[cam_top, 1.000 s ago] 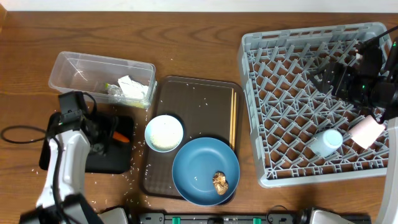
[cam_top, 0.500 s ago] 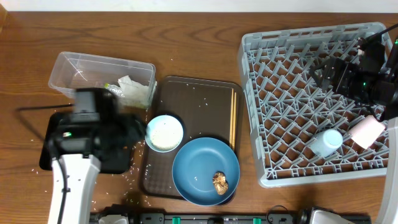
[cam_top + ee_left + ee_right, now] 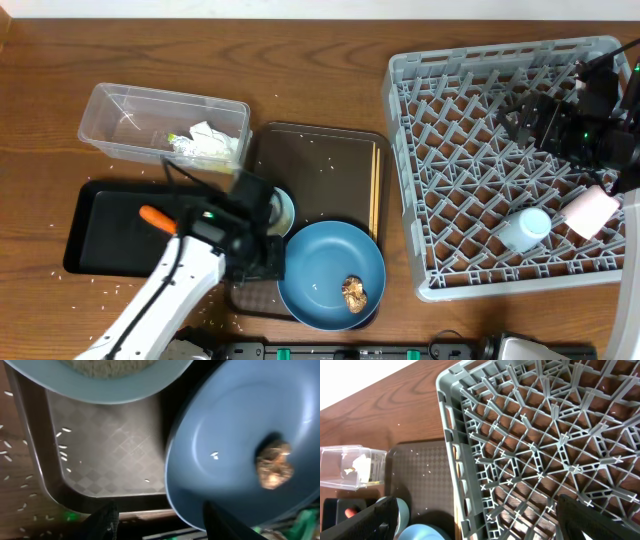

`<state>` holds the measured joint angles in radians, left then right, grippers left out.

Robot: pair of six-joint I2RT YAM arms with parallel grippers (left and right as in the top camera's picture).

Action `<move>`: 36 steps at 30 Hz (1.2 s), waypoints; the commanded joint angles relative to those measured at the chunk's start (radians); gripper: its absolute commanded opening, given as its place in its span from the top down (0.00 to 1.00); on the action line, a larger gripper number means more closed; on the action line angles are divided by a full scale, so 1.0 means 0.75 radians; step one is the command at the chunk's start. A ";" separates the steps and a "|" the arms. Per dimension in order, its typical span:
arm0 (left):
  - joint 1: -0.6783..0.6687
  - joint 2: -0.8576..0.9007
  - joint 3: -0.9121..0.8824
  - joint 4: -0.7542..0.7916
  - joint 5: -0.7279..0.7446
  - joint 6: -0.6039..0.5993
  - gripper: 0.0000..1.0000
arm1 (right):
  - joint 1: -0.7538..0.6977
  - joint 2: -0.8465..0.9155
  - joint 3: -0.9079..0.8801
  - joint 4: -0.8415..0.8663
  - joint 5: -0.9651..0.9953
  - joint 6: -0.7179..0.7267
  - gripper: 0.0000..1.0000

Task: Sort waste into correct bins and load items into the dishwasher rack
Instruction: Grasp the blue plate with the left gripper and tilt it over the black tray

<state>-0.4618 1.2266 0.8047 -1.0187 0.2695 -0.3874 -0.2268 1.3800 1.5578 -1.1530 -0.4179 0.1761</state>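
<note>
My left gripper (image 3: pixel 262 256) is open and empty, low over the front edge of the brown serving tray, between the white bowl (image 3: pixel 284 208) holding rice and the dark blue dish (image 3: pixel 325 262). In the left wrist view the open fingers (image 3: pixel 161 524) straddle the dish's rim (image 3: pixel 220 420). The brown lump (image 3: pixel 354 293) lies on the dish (image 3: pixel 272 465). The carrot piece (image 3: pixel 155 215) lies in the black tray (image 3: pixel 100 250). White paper (image 3: pixel 210 135) and the green-yellow wrapper (image 3: pixel 185 148) lie in the clear tub (image 3: pixel 130 115). My right gripper (image 3: pixel 520 120) is open and empty above the grey rack (image 3: pixel 470 170), which holds the light blue cup (image 3: pixel 525 228) and the pink cup (image 3: pixel 590 210).
The brown serving tray (image 3: pixel 320 165) has chopsticks (image 3: pixel 376 190) along its right side. Loose rice grains (image 3: pixel 215 270) lie scattered on the table and tray. My left arm covers part of the bowl. The rack's near wall (image 3: pixel 455 460) stands right of the tray.
My left arm has swung right, from over the black tray to the serving tray's front edge. The carrot piece now lies uncovered in the black tray. The right arm barely moved.
</note>
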 commanded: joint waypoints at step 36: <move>-0.165 0.067 0.352 -0.078 -0.111 -0.018 0.94 | 0.008 0.001 -0.006 0.013 -0.001 0.014 0.06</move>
<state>-0.5968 1.3155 0.9974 -1.0389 0.1978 -0.4145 -0.2268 1.3800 1.5578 -1.1435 -0.4179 0.1764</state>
